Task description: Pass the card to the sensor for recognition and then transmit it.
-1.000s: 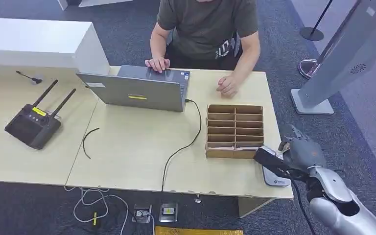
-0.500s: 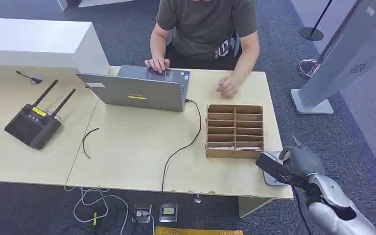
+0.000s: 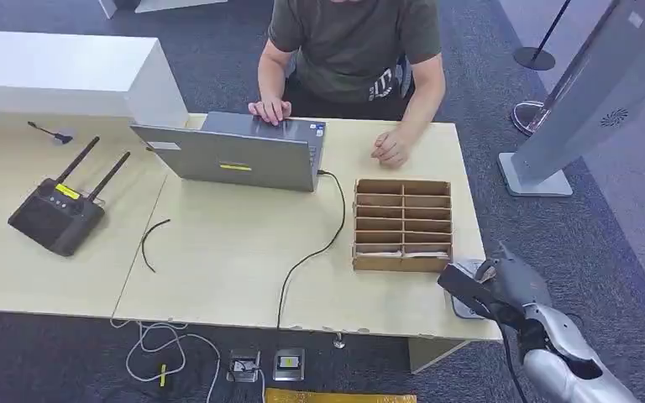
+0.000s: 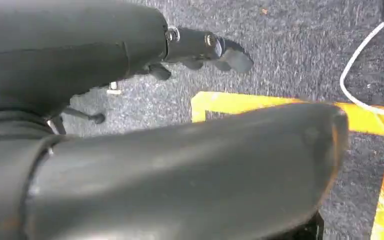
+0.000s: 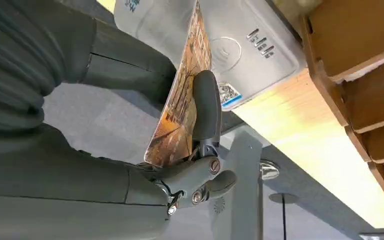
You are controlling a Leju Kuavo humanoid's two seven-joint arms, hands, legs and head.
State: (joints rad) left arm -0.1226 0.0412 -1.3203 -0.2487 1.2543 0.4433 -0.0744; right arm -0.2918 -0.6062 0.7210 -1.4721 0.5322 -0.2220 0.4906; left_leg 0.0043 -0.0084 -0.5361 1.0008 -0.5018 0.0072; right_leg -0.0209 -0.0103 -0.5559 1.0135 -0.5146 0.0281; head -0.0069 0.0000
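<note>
Right hand (image 5: pixel 200 150): pinches orange printed card (image 5: pixel 182 107) edge-up above grey flat sensor pad (image 5: pixel 250 50), presumably for reading.
Left hand (image 4: pixel 200 47): open and empty.

At the right front corner of the pale wooden surface (image 3: pixel 218 252), the right robot hand (image 3: pixel 512 285) holds an orange printed card (image 3: pixel 464 290) over a light grey flat sensor pad (image 3: pixel 468 277). Just beside them stands a brown cardboard divided box (image 3: pixel 402 223). A person in an olive T-shirt (image 3: pixel 353 50) sits behind a grey laptop (image 3: pixel 235 155).
</note>
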